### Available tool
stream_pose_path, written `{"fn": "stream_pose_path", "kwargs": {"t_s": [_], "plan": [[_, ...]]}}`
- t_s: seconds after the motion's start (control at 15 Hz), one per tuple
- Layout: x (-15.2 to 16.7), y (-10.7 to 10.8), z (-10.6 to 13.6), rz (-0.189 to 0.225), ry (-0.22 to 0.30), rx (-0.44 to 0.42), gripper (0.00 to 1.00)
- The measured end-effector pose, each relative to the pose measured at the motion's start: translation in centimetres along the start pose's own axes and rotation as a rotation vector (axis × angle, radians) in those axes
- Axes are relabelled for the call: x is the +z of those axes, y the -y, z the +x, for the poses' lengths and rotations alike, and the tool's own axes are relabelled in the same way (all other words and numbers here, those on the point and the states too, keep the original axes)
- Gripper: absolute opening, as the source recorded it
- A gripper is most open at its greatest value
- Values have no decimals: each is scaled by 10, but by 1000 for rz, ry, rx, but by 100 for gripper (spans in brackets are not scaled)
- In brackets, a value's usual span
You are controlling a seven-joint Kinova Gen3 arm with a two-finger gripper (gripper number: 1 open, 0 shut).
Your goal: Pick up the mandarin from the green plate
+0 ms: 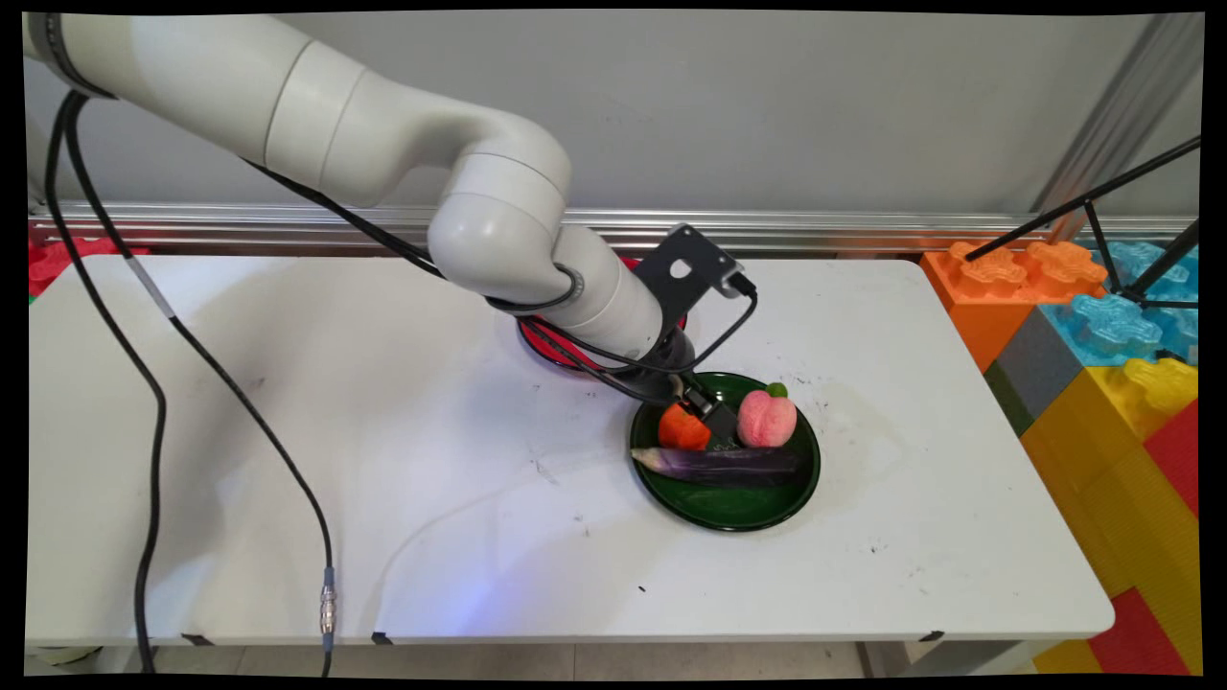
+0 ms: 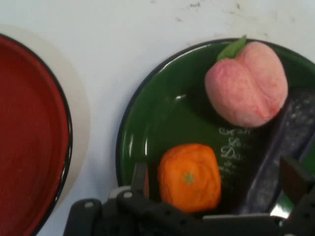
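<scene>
Over the round green plate (image 2: 147,123), you see the black two-finger gripper (image 2: 216,179) spread wide, holding nothing, its fingers flanking the orange toy tangerine (image 2: 189,177).

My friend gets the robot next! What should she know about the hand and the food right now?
Gripper: open, above the green plate, one finger either side of the orange. Not closed on it; contact cannot be told.
Green plate also holds the peach and the eggplant, which lies across the near side.
Red plate sits beside the green plate, behind the arm, nothing seen on it.
Nothing is lifted; all three foods lie in the green plate.
</scene>
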Motion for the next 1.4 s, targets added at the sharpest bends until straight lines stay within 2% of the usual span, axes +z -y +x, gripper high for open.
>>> {"fn": "stream_pose_path", "kwargs": {"t_s": [0.8, 1.4], "plan": [[30, 11, -17, -25, -15, -186, 100], [40, 14, -25, -32, -20, -248, 100]]}}
